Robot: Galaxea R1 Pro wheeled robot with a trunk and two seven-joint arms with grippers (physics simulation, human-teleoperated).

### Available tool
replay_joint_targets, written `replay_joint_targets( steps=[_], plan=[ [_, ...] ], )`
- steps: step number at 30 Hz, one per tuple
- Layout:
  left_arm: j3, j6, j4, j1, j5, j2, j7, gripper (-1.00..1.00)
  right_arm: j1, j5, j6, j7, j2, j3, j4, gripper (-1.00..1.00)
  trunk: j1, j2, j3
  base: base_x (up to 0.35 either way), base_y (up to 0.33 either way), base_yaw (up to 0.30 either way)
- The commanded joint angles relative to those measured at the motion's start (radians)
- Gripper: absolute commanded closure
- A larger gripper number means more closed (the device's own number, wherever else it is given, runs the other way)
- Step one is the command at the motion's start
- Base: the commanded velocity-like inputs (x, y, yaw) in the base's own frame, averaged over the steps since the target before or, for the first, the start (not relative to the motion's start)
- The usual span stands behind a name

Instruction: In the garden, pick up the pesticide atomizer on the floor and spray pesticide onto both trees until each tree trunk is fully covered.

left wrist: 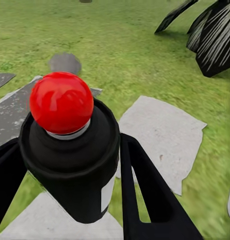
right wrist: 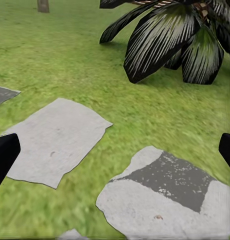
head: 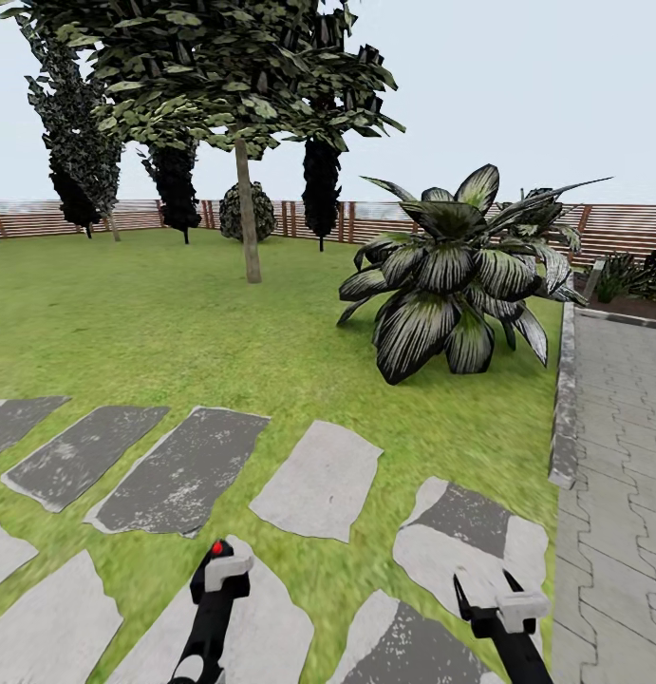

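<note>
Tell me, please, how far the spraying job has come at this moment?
Done: the atomizer is picked up; the left gripper is shut on it. In hand: the robot faces a tree across the lawn, apart from it. Left: spraying both trunks; the one in sight looks bare. The right gripper is open.

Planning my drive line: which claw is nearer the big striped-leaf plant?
Right. The right claw sits almost straight below the striped-leaf plant in the head view; the left claw, shut on the atomizer, is farther off to its left.
</note>
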Motion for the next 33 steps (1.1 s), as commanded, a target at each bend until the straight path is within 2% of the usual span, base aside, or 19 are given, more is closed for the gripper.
replay_joint_targets(
  steps=[1,2,15,33],
  plan=[
    [0.005,-0.004,-0.005,0.000,-0.011,-0.002,0.005,1.00,-0.001,-0.005,-0.004,-0.005,-0.001,0.004,0.006,-1.00,0.000,-0.001,-0.002,0.000,0.000,0.000],
    [0.005,-0.004,-0.026,0.001,-0.011,-0.003,0.005,1.00,-0.002,-0.005,-0.004,-0.041,-0.001,0.004,0.118,-1.00,0.000,-0.001,-0.002,0.000,0.000,0.000],
    [0.002,-0.005,-0.028,0.003,-0.011,-0.004,0.005,1.00,-0.002,-0.005,-0.006,-0.046,-0.001,0.004,0.127,-1.00,0.000,-0.001,-0.002,0.124,0.022,0.000],
    [0.000,-0.003,-0.028,0.003,-0.011,-0.004,0.005,1.00,-0.002,-0.005,-0.007,-0.047,0.000,0.006,0.127,-1.00,0.000,-0.001,-0.002,0.285,0.213,0.001]
  ],
)
